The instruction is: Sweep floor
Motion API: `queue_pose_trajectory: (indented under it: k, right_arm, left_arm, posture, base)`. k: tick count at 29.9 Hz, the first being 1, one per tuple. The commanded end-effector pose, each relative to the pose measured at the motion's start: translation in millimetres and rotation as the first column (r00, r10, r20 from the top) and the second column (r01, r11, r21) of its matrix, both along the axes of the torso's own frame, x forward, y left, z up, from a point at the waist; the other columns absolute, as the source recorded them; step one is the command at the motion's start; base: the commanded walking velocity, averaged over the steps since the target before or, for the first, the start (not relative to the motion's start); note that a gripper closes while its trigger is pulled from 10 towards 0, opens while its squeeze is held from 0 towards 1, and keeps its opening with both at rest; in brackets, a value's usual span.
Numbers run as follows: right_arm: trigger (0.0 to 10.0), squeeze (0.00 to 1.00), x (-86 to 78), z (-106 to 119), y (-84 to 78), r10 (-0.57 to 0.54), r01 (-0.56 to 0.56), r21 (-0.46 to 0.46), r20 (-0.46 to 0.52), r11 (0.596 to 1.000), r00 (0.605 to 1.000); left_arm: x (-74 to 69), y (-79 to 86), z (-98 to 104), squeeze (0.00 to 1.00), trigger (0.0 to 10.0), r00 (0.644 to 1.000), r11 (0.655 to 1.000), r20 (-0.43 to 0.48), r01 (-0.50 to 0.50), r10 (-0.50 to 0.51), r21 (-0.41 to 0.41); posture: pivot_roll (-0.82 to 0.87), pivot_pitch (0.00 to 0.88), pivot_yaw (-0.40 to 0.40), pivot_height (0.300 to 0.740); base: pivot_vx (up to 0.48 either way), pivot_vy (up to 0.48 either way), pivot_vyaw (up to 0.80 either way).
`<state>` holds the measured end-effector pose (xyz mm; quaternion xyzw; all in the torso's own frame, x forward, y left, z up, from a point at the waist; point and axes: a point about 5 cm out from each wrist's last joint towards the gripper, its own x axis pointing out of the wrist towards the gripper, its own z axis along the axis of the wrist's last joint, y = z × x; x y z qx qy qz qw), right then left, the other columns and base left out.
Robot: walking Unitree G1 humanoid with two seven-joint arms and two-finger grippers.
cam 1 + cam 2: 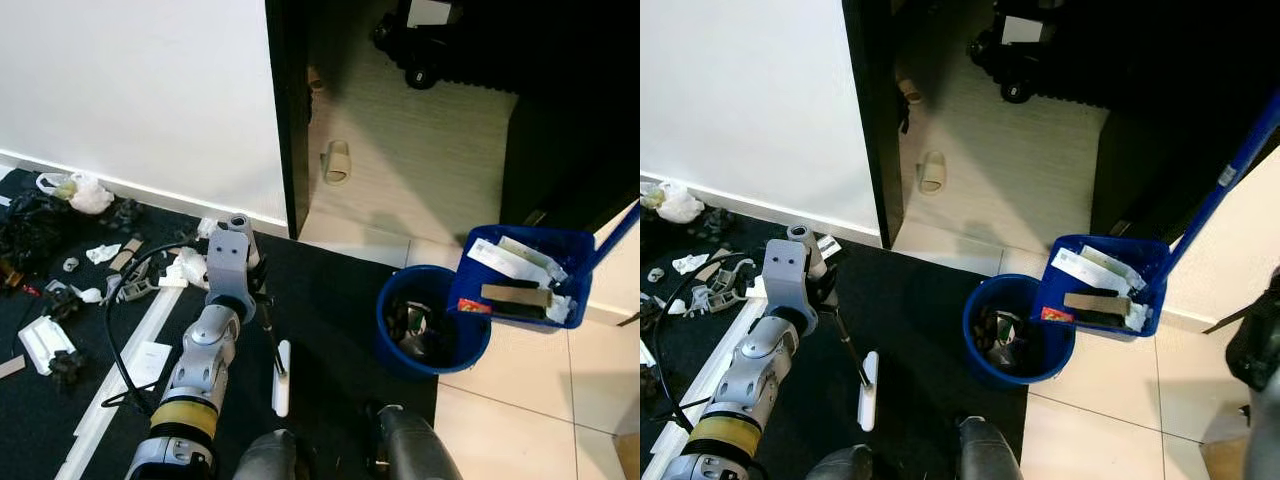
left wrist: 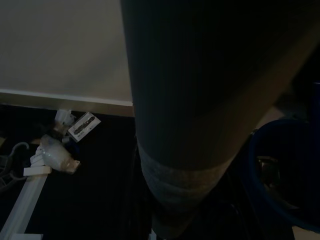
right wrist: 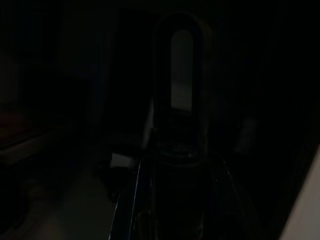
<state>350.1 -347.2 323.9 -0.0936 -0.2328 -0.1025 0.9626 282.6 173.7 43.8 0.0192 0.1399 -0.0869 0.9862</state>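
Black matting covers the floor on the robot's left, meeting pale glossy tiles on its right, with a white wall and skirting along the mat's far edge. Beyond a dark door frame, a lighter floor carries a beige slipper. Scraps of paper, plastic and dark litter lie scattered over the mat's far left corner, beside a long white strip and a black cable. The left gripper reaches out over the mat and seems closed on a thin dark broom handle whose white head rests on the mat. At the mat's right edge stands a blue bucket, and a blue dustpan loaded with paper rubbish tilts against its rim, its long blue handle rising rightward. The right gripper's fingers cannot be made out; its wrist view is nearly black.
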Motion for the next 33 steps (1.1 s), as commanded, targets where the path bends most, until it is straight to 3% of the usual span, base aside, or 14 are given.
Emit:
queue_pose_trajectory:
  k: [1, 9, 15, 29, 33]
  right_arm:
    - [10.0, 0.0, -2.0, 8, 5.0, 0.023, -0.022, -0.022, 0.052, 1.0, 0.998]
    - [10.0, 0.0, 6.4, 0, 26.9, 0.097, -0.095, -0.111, 0.006, 0.989, 0.995]
    - [10.0, 0.0, 8.8, -2, 44.5, 0.118, -0.117, -0.249, -0.011, 0.961, 0.993]
    - [10.0, 0.0, 13.6, -15, 68.6, 0.185, -0.183, -0.252, -0.017, 0.95, 0.983]
    - [10.0, 0.0, 15.9, -23, 86.1, 0.252, -0.257, -0.303, -0.057, 0.918, 0.966]
  left_arm:
    - [-0.5, -2.6, -1, 0.0, 10.0, 1.0, 1.0, -0.012, 0.019, -0.019, 0.008]
    - [-3.4, -2.5, -2, 0.0, 10.0, 1.0, 1.0, -0.015, 0.018, -0.018, 0.007]
    - [-3.1, -5.3, -2, 0.0, 10.0, 1.0, 1.0, -0.017, 0.022, -0.022, 0.002]
    - [-2.3, -5.7, -2, 0.0, 10.0, 1.0, 1.0, -0.015, 0.021, -0.021, -0.001]
    - [-1.8, -5.8, -2, 0.0, 10.0, 1.0, 1.0, -0.015, 0.021, -0.021, -0.001]
  posture:
    - [0.02, 0.061, -0.045, 0.74]
    - [0.02, 0.062, -0.049, 0.74]
    - [0.02, 0.062, -0.048, 0.74]
    - [0.01, 0.06, -0.051, 0.74]
    - [0.01, 0.057, -0.051, 0.74]
  base:
    - [0.0, 0.0, 0.0]
    - [0.0, 0.0, 0.0]
    - [0.0, 0.0, 0.0]
    - [0.0, 0.0, 0.0]
    - [0.0, 0.0, 0.0]
